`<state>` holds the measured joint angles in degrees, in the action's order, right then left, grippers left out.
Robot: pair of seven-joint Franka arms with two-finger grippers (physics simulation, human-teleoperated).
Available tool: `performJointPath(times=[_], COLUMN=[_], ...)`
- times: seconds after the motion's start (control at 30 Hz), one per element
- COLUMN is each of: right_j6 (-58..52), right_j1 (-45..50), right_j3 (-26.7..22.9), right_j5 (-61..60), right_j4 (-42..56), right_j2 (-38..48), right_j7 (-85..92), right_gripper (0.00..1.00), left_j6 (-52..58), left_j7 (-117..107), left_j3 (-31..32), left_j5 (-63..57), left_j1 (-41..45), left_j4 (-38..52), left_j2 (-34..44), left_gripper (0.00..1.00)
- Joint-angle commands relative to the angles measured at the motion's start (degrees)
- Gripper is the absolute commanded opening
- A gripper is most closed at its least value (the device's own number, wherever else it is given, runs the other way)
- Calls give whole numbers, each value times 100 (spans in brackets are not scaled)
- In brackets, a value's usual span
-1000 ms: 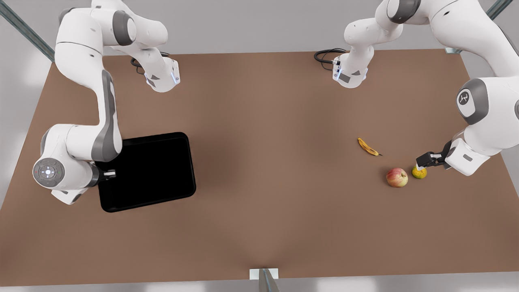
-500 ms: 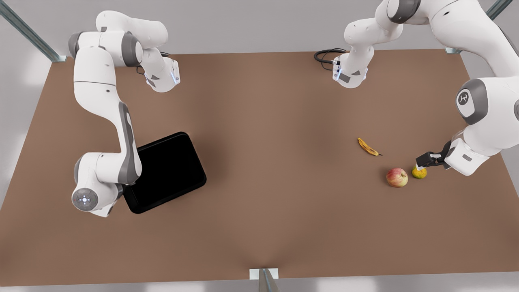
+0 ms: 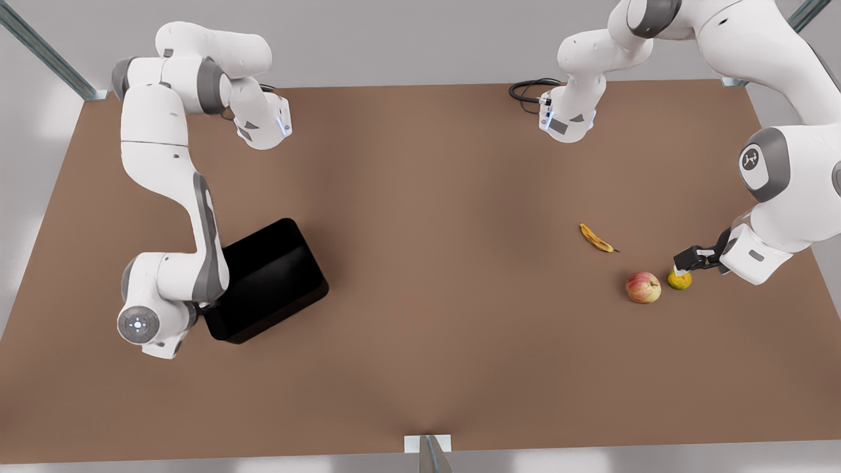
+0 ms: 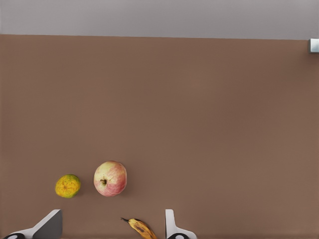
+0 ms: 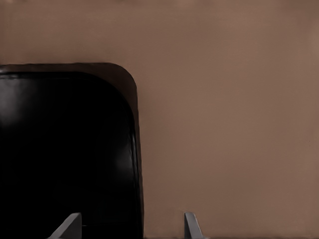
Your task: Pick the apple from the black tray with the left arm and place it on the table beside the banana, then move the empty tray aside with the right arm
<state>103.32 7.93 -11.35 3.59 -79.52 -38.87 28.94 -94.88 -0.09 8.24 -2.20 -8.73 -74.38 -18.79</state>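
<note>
Tray handling is the step we judge to be in hand, since the apple (image 3: 643, 287) is out of the tray and on the bench (image 3: 433, 217). Nearest to us in the front view, towards its left, the black tray (image 3: 269, 282) lies empty and skewed to the bench's edges, perhaps with one side tipped up, though we cannot be sure. The right tool (image 5: 129, 226) is over the tray's corner. Its fingers (image 5: 192, 226) stand well apart with the tray's rim running between them, and they clamp nothing that we can see. We cannot tell whether a finger touches the rim. For the next move we would have it either close on that rim or press against it, then slide the tray flat towards the bench's side, keeping it low so that it does not tip. Farther off, on the front view's right, the apple rests just beside a small yellow-green citrus (image 3: 679, 280). The left tool (image 4: 109, 226) waits by that citrus with its fingers spread and empty. Beyond them lies the banana (image 3: 596, 238), near the apple but not touching it, so we judge the placing done.
</note>
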Motion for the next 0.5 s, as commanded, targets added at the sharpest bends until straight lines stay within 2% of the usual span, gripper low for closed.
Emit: performJointPath(times=[0.0, 0.1, 0.17, 0.27, 0.33, 0.37, 0.47], right_j6=[-224, -1200, -1850, -3213, -2941, -2589, -2633], right_j1=[15, 24, 33, 77, 94, 147, 129], right_j3=[1, 1, 247, 388, 397, 432, 388], right_j5=[-139, -604, -807, -526, -289, -218, -200], right_j4=[7, 7, 7, -2, -2, -11, -11], right_j2=[336, 1162, 2040, 3175, 3201, 3166, 3175], right_j7=[560, 499, 174, -1566, -2208, -3095, -2876], right_gripper=[100, 100, 100, 100, 100, 100, 100], left_j6=[4, 4, 4, 4, -5, 4, 4], left_j7=[0, 0, 0, 0, 0, 0, 0], left_j3=[2, 2, 2, 2, 2, 2, 2], left_j5=[-8, -8, -8, -8, -8, -8, -8], left_j1=[3, 3, 3, 3, 3, 3, 3], left_j4=[3, 3, 3, 3, 3, 3, 3], left_j2=[7, 7, 7, 7, 7, 7, 7], left_gripper=[100, 100, 100, 100, 100, 100, 100])
